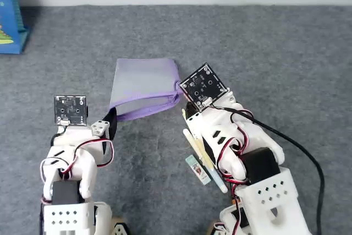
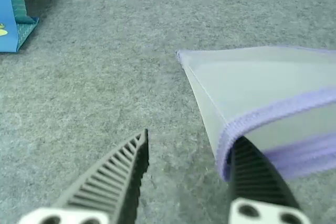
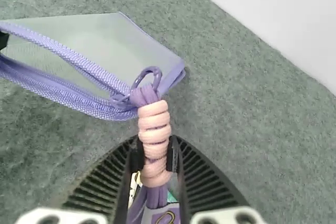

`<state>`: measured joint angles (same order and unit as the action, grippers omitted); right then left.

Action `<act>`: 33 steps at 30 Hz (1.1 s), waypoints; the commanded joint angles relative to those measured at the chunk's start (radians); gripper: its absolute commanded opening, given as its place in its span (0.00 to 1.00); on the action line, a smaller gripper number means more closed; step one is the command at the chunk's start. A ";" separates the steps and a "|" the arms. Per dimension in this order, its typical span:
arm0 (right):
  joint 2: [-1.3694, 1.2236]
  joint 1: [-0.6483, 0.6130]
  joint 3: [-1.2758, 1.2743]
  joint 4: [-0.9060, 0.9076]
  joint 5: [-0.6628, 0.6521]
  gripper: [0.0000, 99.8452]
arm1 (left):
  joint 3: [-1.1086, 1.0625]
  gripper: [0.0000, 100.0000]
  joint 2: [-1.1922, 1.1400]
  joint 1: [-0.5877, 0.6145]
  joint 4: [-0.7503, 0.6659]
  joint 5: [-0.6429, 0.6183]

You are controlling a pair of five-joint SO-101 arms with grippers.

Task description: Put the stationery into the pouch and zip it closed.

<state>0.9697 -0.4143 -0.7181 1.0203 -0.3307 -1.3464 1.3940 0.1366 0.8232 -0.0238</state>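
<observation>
— What's at the far left?
— A blue box (image 1: 10, 20) with printed artwork, at the back of the grey surface (image 1: 275, 53). Its lettering is too small to read.
— And the left end effector (image 2: 191, 142)?
— Partly open, one finger tucked under the upper lip of the lilac pouch (image 1: 146, 83), which lies mid-surface between the arms.
— The right side?
— The right end effector (image 3: 155, 148) is clamped on the zip pull (image 3: 152, 116), a pink coiled cord at the pouch's corner. Beside that arm lie a pale pen (image 1: 213, 173) and a small labelled packet (image 1: 197, 169), outside the pouch, print illegible.
</observation>
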 commanded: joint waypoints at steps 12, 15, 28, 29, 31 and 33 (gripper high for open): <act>0.041 -0.004 0.012 0.005 -0.006 0.01 | -0.005 0.03 -0.003 -0.100 -0.055 0.121; 0.041 -0.004 0.012 0.005 -0.005 0.01 | 0.002 0.01 -0.003 -0.100 -0.021 0.126; 0.041 0.005 0.014 0.016 -0.002 0.10 | 0.303 0.01 -0.002 -0.101 0.350 0.081; 0.041 0.005 0.014 0.031 0.000 0.15 | 0.335 0.01 -0.002 -0.101 0.376 0.080; 0.041 0.005 0.018 0.061 0.006 0.22 | 0.401 0.01 -0.003 -0.101 0.420 0.057; 0.041 0.005 0.037 0.087 0.049 0.23 | 0.466 0.01 -0.003 -0.101 0.468 0.034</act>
<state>0.9697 -0.4127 -0.7181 1.0756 -0.3214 -1.0134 1.3940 0.0414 1.2375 0.0468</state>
